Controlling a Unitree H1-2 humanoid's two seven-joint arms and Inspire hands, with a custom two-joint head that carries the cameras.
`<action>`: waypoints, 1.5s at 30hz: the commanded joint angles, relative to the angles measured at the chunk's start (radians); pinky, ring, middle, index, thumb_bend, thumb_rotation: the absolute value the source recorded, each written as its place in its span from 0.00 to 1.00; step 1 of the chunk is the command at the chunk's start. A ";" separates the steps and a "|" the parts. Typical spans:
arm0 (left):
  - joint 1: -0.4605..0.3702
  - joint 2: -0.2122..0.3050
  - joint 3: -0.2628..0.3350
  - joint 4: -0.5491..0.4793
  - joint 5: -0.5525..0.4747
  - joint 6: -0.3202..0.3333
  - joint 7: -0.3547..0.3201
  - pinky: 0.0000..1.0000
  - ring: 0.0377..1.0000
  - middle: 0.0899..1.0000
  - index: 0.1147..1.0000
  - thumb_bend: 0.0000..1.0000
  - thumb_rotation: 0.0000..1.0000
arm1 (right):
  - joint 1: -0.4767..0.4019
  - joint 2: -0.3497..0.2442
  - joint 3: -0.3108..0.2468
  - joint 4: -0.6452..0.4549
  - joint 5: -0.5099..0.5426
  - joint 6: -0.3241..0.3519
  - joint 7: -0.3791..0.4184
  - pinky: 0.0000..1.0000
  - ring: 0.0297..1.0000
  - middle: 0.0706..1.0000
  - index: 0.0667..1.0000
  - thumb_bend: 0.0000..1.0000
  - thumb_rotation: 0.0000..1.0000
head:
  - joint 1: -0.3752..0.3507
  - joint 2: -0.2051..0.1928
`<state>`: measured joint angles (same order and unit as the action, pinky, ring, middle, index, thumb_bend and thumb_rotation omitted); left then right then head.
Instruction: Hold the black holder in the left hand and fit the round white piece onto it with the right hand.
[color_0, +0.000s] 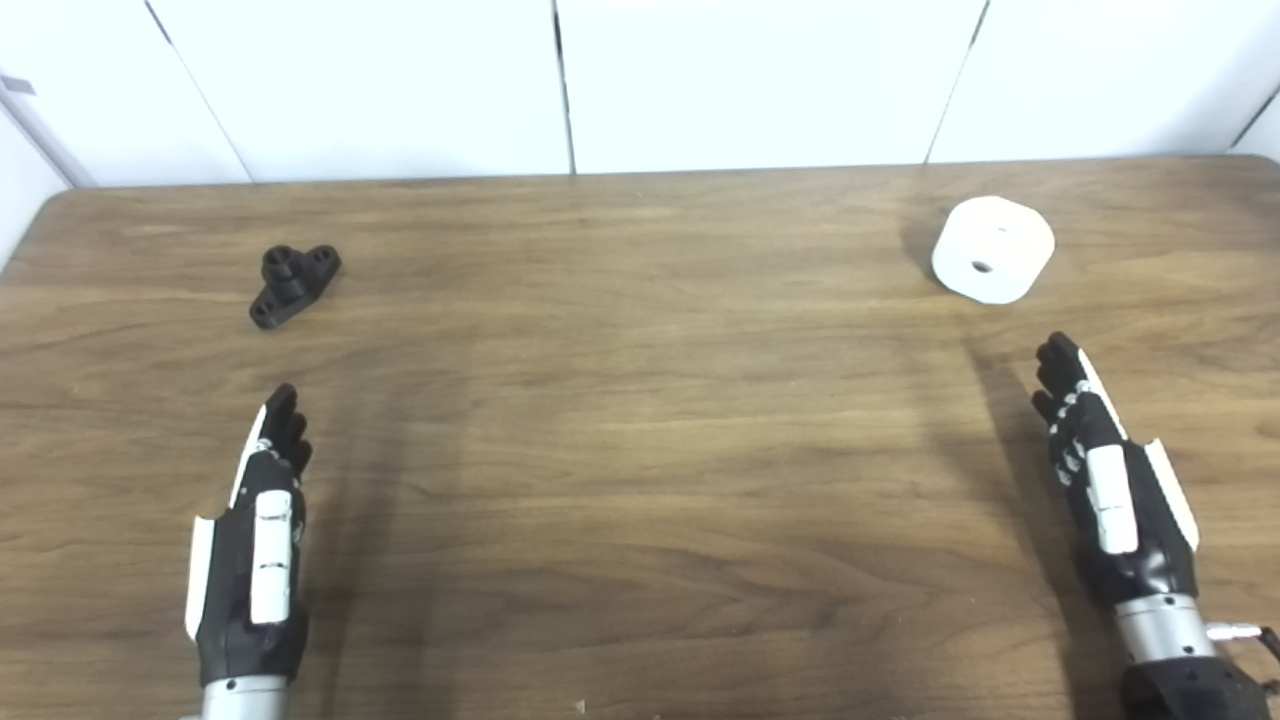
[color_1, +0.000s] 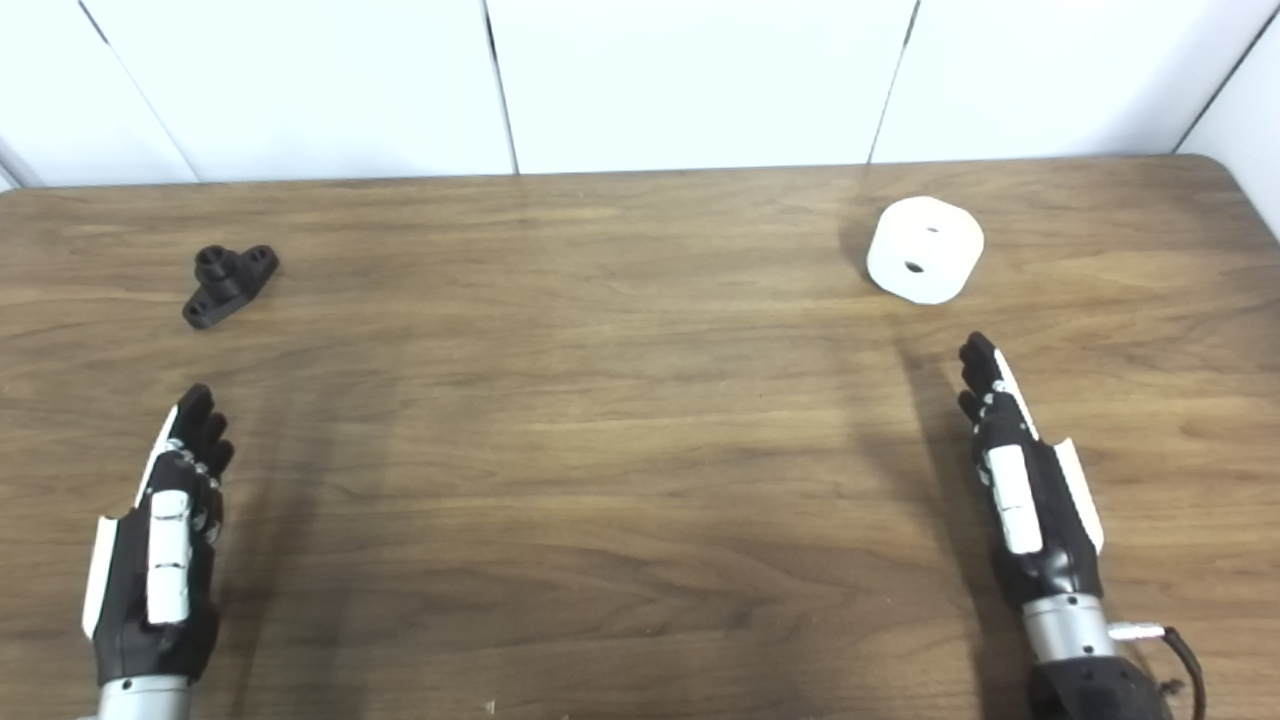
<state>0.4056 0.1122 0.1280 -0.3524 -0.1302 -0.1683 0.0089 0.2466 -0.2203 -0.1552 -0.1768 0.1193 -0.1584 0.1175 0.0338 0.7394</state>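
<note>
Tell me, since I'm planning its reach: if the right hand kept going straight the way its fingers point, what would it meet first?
Probably the round white piece. The right hand points up the table and slightly left, with only bare wood between them, though height above the table is hard to judge.

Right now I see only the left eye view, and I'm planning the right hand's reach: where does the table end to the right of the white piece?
Observer: The right eye view shows the table ending in a rounded far right corner, right of the white piece, with bare wood between them.
Operator: My view cuts off at the right wrist. Anything trailing there?
Observer: Yes. A black cable loops out from a plug on the wrist below the right hand and curves down toward the picture's bottom edge.
</note>
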 joint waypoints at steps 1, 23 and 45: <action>0.011 -0.044 -0.005 -0.021 -0.007 -0.029 0.008 1.00 1.00 1.00 0.96 0.50 0.91 | 0.021 -0.010 -0.006 0.021 0.006 0.000 0.003 1.00 0.99 0.98 0.98 0.60 1.00 | 0.001 0.001; 0.030 -0.048 -0.048 0.033 0.032 -0.076 0.012 1.00 1.00 1.00 0.93 0.43 0.83 | 0.030 -0.030 -0.007 0.093 -0.005 -0.079 0.019 1.00 1.00 0.99 0.99 0.60 1.00 | 0.116 -0.143; 0.014 -0.067 -0.091 0.130 0.120 -0.165 0.071 1.00 1.00 0.98 0.91 0.43 0.77 | 0.003 -0.057 -0.009 0.203 0.047 -0.124 0.071 1.00 1.00 1.00 1.00 0.52 1.00 | 0.200 -0.263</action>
<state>0.4148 0.1034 0.0467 -0.2356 -0.0311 -0.3162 0.0689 0.2178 -0.2965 -0.1739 -0.0717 0.1651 -0.2667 0.1873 0.2393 0.4755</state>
